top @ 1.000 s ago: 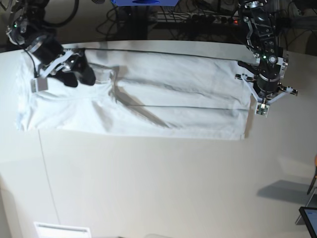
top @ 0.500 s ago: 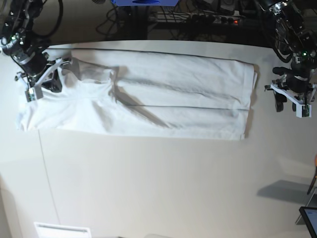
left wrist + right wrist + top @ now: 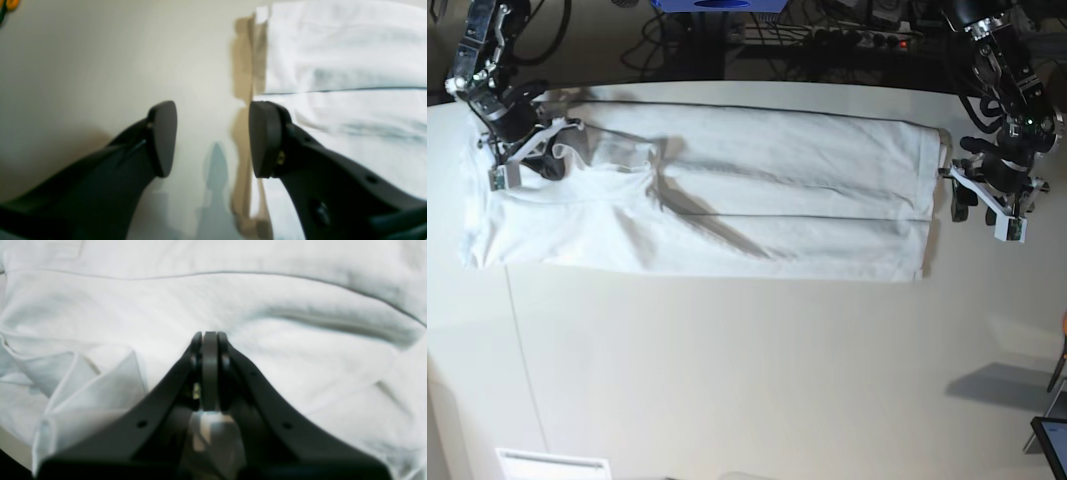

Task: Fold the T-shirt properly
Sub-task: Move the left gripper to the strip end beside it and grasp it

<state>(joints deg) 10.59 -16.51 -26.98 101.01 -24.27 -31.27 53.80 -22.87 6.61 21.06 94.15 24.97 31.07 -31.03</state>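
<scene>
Off-white table [image 3: 727, 380], smooth top, curved far edge, thin seam line running down its left part. White T-shirt [image 3: 727, 200] lies flat on the far half, folded into a long band across the width, wrinkled at the left end. Small white ribbed piece [image 3: 552, 465] at the near edge, unidentifiable.

Off-white desk [image 3: 727, 380]; tangled black cables [image 3: 827, 40] and a blue object [image 3: 717, 5] beyond its far edge; a white vented panel [image 3: 552, 465] at its near left corner.
</scene>
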